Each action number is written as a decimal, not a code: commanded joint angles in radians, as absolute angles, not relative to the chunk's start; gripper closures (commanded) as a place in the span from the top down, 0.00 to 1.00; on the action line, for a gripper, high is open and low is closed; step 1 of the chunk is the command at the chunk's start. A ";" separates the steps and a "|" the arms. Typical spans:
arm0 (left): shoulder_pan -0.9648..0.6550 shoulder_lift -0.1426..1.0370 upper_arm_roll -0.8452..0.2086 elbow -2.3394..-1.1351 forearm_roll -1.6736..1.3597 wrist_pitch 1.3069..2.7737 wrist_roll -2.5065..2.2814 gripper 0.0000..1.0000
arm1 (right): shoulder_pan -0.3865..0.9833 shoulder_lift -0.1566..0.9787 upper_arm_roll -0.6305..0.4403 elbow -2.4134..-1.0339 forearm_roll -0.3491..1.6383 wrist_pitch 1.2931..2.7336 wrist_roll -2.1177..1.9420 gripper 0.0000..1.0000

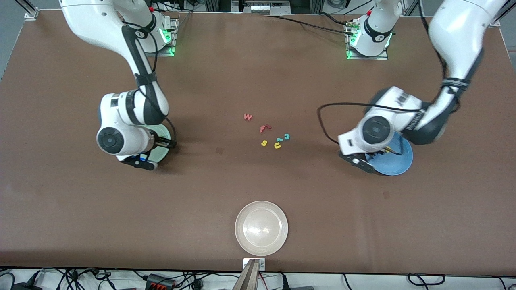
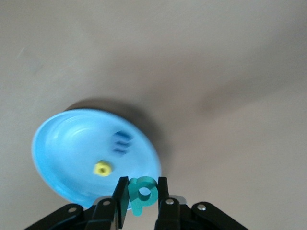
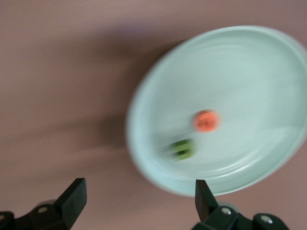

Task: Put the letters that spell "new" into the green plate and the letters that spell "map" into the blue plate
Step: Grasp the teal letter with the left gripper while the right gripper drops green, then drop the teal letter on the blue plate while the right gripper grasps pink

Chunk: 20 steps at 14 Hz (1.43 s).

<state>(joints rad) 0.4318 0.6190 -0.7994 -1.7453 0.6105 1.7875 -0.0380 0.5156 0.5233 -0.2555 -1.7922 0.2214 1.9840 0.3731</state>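
Note:
My left gripper [image 2: 142,184] is shut on the teal p [image 2: 143,191], over the rim of the blue plate [image 2: 67,148]. The blue m [image 2: 121,142] and the yellow a [image 2: 102,168] lie in that plate. My right gripper [image 3: 139,189] is open and holds nothing, just off the rim of the green plate [image 3: 249,62]. The orange e [image 3: 206,120] and the dark green n [image 3: 182,148] lie in that plate. The pinkish-red w [image 1: 248,117] lies on the table's middle, between the green plate [image 1: 162,131] and the blue plate [image 1: 399,163].
A red f [image 1: 264,128], a yellow s [image 1: 264,143], a yellow u [image 1: 277,146] and a teal c [image 1: 286,136] lie in a loose cluster just nearer the front camera than the w. A whitish round plate [image 1: 261,228] stands near the front edge.

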 commanded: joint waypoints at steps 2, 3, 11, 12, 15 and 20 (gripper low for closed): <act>0.503 0.673 -0.811 -1.776 0.620 1.773 0.014 0.29 | 0.665 0.523 -0.235 -1.801 0.259 2.083 0.379 1.00; 0.505 0.675 -0.811 -1.781 0.620 1.775 0.008 0.44 | 0.702 0.526 -0.235 -1.801 0.259 2.109 0.399 1.00; 0.540 0.669 -0.850 -1.749 0.615 1.775 0.015 1.00 | 0.949 0.561 -0.235 -1.798 0.256 2.224 0.321 1.00; 0.548 0.658 -0.873 -1.729 0.615 1.772 0.015 1.00 | 0.957 0.564 -0.235 -1.798 0.252 2.226 0.243 1.00; 0.555 0.629 -0.928 -1.616 0.614 1.702 0.012 1.00 | 0.968 0.575 -0.235 -1.798 0.255 2.224 -0.010 1.00; 0.538 0.629 -1.020 -1.295 0.575 1.409 0.006 1.00 | 1.038 0.603 -0.233 -1.801 0.255 2.250 -0.147 1.00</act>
